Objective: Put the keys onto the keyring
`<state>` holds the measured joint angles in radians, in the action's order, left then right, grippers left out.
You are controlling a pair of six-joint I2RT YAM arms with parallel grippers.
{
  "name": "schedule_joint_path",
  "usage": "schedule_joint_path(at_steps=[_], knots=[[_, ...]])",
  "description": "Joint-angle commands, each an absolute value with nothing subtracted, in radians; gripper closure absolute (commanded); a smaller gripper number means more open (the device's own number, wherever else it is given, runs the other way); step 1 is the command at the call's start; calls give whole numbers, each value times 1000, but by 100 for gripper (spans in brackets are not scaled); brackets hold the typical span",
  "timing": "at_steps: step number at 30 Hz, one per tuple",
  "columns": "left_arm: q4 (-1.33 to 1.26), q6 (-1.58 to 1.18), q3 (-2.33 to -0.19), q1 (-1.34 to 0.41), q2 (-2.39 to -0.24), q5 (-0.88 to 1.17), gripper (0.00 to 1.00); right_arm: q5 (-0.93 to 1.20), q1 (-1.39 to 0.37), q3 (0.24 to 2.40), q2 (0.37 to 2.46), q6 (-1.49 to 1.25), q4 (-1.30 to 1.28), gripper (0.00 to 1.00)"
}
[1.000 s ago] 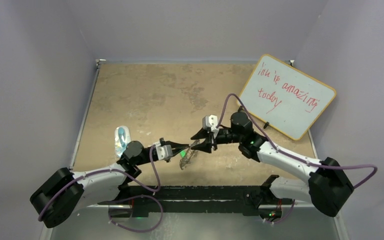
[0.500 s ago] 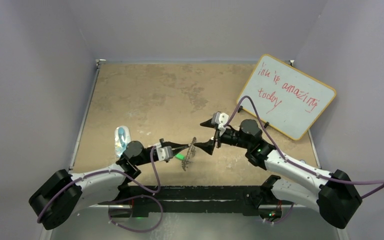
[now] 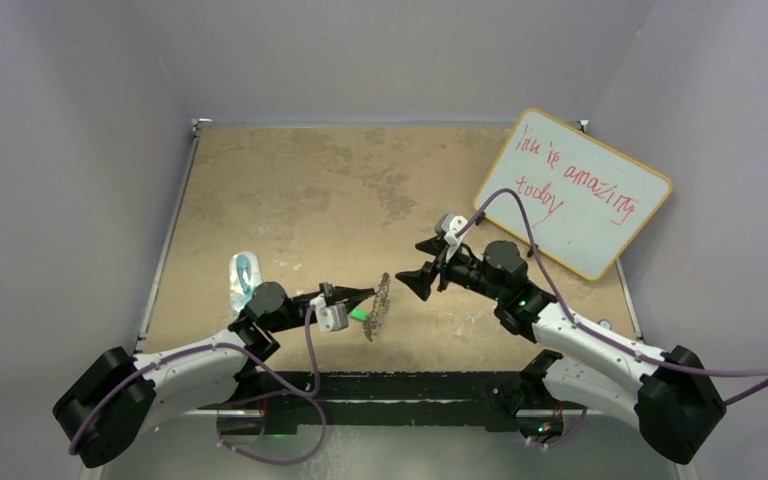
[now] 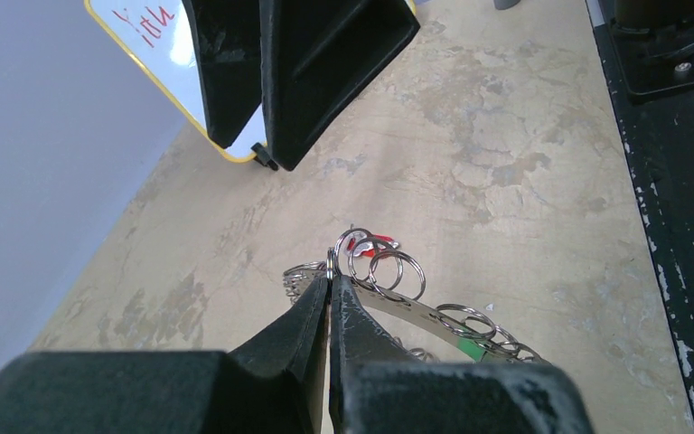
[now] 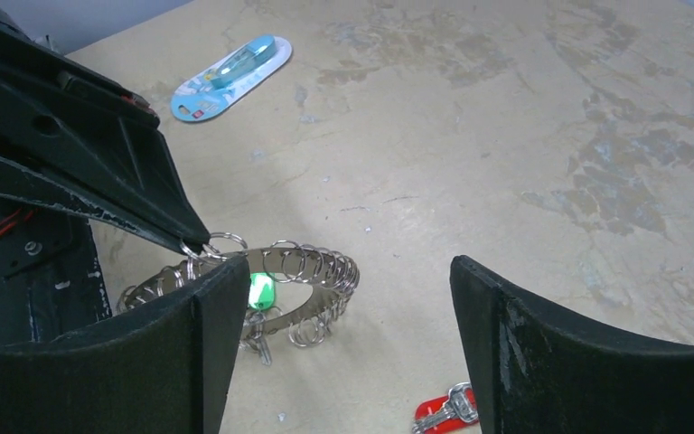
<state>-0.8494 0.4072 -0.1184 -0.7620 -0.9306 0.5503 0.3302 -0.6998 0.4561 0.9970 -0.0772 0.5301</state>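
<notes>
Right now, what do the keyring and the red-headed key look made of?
The keyring: polished silvery metal, going by bright glints on its wire loops. The red-headed key: silvery metal blade; head probably plastic, given its flat opaque red.

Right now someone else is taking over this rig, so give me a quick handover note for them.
Left pincer: shut on the keyring at its rim, holding it raised and tilted.
Right pincer: open and empty, facing the keyring but apart from it.
Green key: at the keyring and apparently hanging from it, though the attachment cannot be confirmed.
Red key: lying loose on the table, under the right pincer.
Done: the green key, it seems.
Left: pick up the red key and thread it onto the keyring.
</notes>
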Motion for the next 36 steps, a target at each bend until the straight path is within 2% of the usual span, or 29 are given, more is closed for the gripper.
schedule_joint_path(at_steps=[1,6,12,16,18,22,30,36], knots=[[-832,478,-139,-770,-917,576,100,388,-699,452,942,-10,570,21],[-819,433,-165,-770,-917,574,100,607,-699,472,963,215,560,26],[-769,411,-205,-772,-897,574,100,627,-701,576,1052,289,538,33],[-750,421,-218,-772,-888,576,100,583,-701,617,1118,301,543,43],[-742,423,-222,-773,-891,578,100,562,-700,626,1149,309,535,45],[-743,416,-222,-773,-897,576,100,543,-701,618,1173,318,502,45],[-751,402,-224,-776,-906,553,100,706,-709,589,1165,309,458,44],[-759,391,-223,-777,-911,546,100,721,-716,579,1163,302,457,43]])
